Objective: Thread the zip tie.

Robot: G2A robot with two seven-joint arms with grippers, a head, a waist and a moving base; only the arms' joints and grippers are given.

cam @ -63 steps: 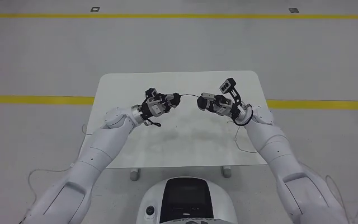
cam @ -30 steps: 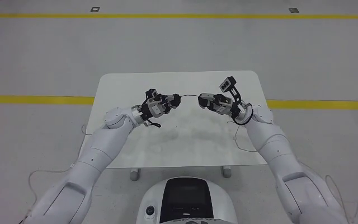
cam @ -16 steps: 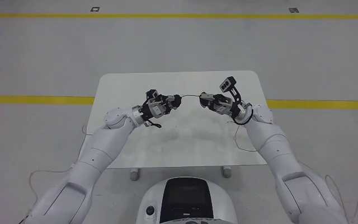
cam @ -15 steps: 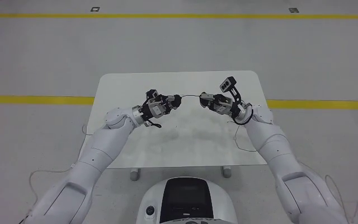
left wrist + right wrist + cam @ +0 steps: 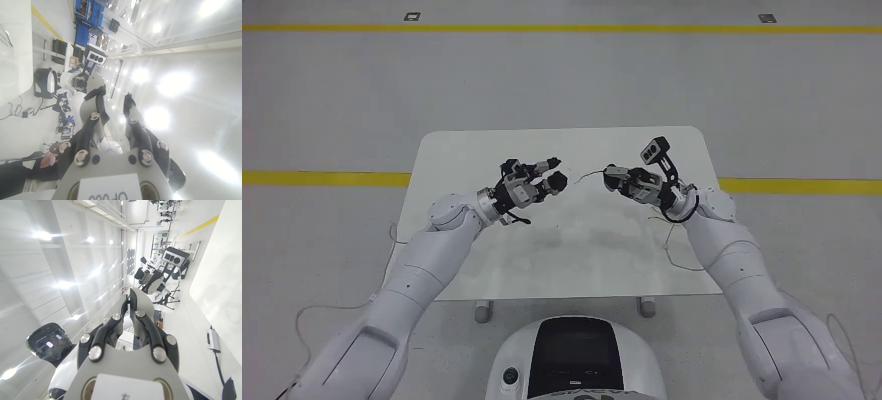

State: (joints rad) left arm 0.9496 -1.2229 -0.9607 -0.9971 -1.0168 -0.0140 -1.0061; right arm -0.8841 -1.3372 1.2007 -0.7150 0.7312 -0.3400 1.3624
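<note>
The thin dark zip tie sticks out of my right gripper toward the table's middle, its free end hanging in the air. In the right wrist view the right gripper is shut, with a dark sliver of the tie pinched between its pads. My left gripper is a short way off across a small gap from the tie's free end. The left wrist view shows the left gripper open, its fingers spread and holding nothing. Both grippers hover above the white table.
A thin cable loops over the table near the right arm. The table's rounded far edge lies just beyond the two grippers. Bare tabletop stretches beneath and in front of them.
My left gripper has opened and let go of the zip tie. The tie, earlier stretched between both grippers, now stays with the right gripper alone, which shifted slightly right.
</note>
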